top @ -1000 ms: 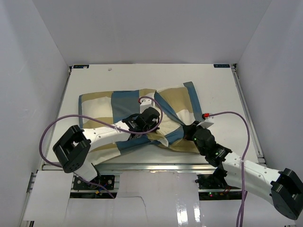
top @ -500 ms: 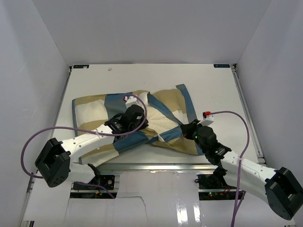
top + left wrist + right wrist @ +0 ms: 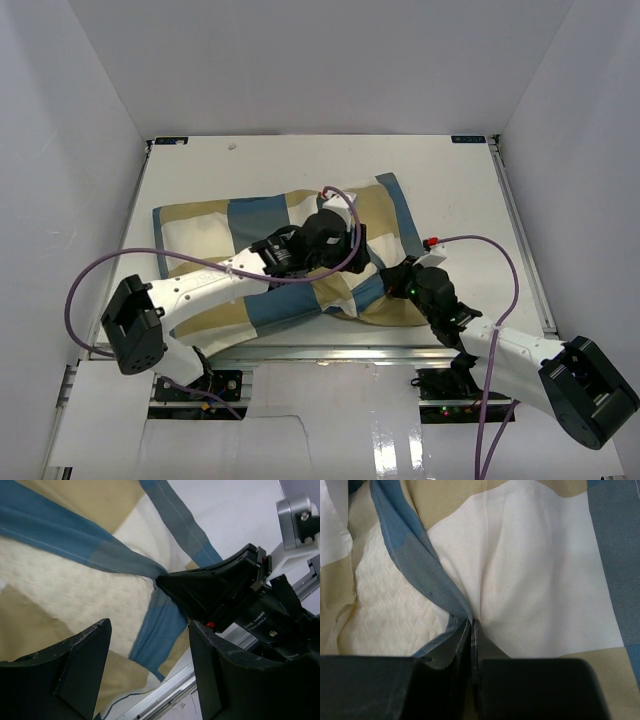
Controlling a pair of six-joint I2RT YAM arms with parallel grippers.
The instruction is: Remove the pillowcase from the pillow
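Left fingers (image 3: 80, 665) shifted right, apart; right fingers (image 3: 445, 655) clamped on pillowcase (image 3: 260, 215) hem — wrist views show pillow (image 3: 390, 610).

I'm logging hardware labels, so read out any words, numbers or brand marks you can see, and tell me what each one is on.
White print on the body of the right gripper: too blurred to read.
Far-left blue sticker on the table: too small to read.
Far-right blue sticker: too small to read.
Pillowcase: no writing visible.
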